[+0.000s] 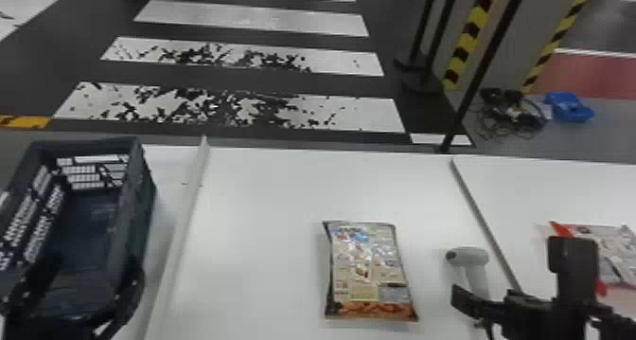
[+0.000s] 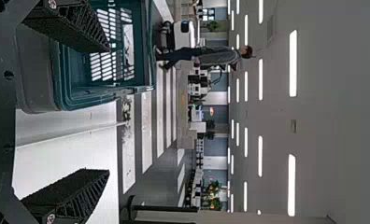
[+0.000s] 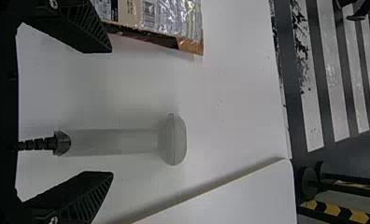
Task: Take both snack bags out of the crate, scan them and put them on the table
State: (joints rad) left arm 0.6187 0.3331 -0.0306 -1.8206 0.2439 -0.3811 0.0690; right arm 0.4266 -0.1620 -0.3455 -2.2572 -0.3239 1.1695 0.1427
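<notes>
We see the tan snack bag (image 1: 366,268) lying flat on the white table (image 1: 265,249), just left of the scanner (image 1: 467,257). To the scanner's right, past the table seam, lies a red-and-white bag (image 1: 615,249)—partly hidden by our right arm. Our right gripper (image 1: 539,310) is empty, fingers spread, on the scanner's near side. Well left of the scanner stands the dark crate (image 1: 144,187)—our left gripper (image 1: 92,273), also empty and spread, is at its near end.
</notes>
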